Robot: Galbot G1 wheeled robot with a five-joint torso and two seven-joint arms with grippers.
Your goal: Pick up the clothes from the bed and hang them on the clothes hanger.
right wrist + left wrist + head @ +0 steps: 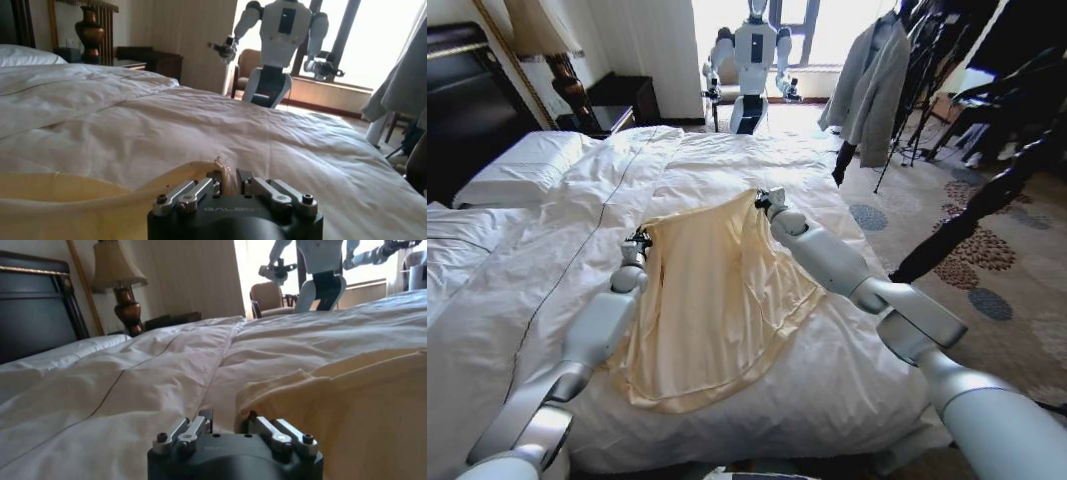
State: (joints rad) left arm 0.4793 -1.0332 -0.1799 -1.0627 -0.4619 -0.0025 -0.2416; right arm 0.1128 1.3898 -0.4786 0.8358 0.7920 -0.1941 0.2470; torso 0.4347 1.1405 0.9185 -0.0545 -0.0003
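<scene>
Clothes are gripped on the bed, one top corner clamped in each of the left tool and right tool; lifting clear seems next.

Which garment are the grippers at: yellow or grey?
The pale-yellow shirt-like garment spread on the white bed; the left gripper and right gripper flank its top edge. The grey garment hangs beyond.

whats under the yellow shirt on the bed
The white duvet of the bed shows all round the clothes, so it lies under them. Anything else beneath the cloth is covered.
</scene>
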